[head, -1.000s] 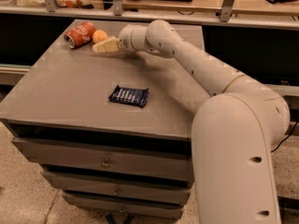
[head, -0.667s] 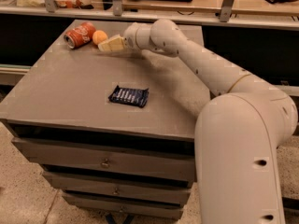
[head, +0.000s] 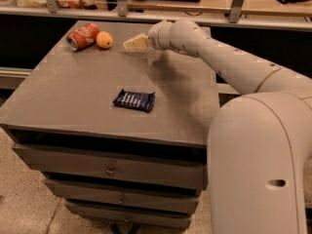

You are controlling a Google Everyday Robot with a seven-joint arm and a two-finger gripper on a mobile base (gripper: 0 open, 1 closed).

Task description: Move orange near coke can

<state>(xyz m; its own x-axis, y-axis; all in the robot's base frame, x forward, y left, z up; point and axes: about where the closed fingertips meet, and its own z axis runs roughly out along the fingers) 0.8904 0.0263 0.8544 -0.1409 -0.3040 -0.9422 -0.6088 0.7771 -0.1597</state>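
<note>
While the orange point(head: 104, 40) lies just beside the coke can point(head: 83, 36) on the grey drawer cabinet point(head: 73, 96), the gripper point(head: 136, 42) of the arm point(head: 234, 67) I am running hangs low over the top, on the far side of the fruit from the can, near the orange but apart from it and carrying nothing. Whether it is spread or pressed together I cannot tell from this view. The can lies on its side, its silver top turned away from the fruit; the orange sits at its other end, and I cannot say whether the two touch or only nearly so. By my reading the job is as good as done: fruit and can are side by side. All that seems left is to draw the arm clear without brushing the orange, which is round and would likely roll off from the can at a nudge. A dark blue snack wrapper point(head: 134, 100) lies flat well apart from the can, toward the cabinet's front edge and out of the arm's line. Behind the can runs a wooden shelf ledge point(head: 195, 9) holding goods I cannot make out. Nothing stands between gripper and can except the orange itself
</note>
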